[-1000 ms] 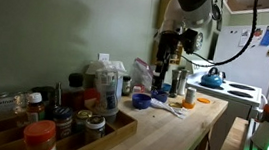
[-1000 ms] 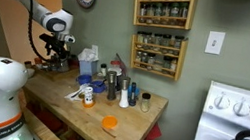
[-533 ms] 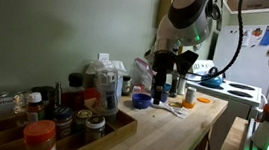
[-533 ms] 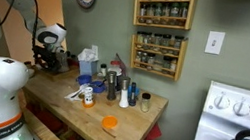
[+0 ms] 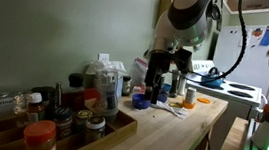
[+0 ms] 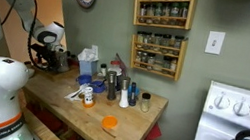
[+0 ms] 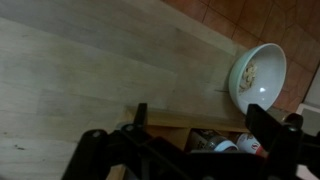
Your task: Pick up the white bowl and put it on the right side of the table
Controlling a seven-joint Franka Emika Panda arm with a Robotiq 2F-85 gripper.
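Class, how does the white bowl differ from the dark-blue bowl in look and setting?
The white bowl is pale with a speckled tan inside; the dark-blue bowl is dark blue. The white bowl has bare table beside it; the dark-blue bowl sits close to bottles. Both are round.

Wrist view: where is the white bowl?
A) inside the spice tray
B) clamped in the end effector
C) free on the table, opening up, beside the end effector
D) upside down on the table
C: the white bowl lies open side up on the table, clear of the open end effector, which grips nothing.
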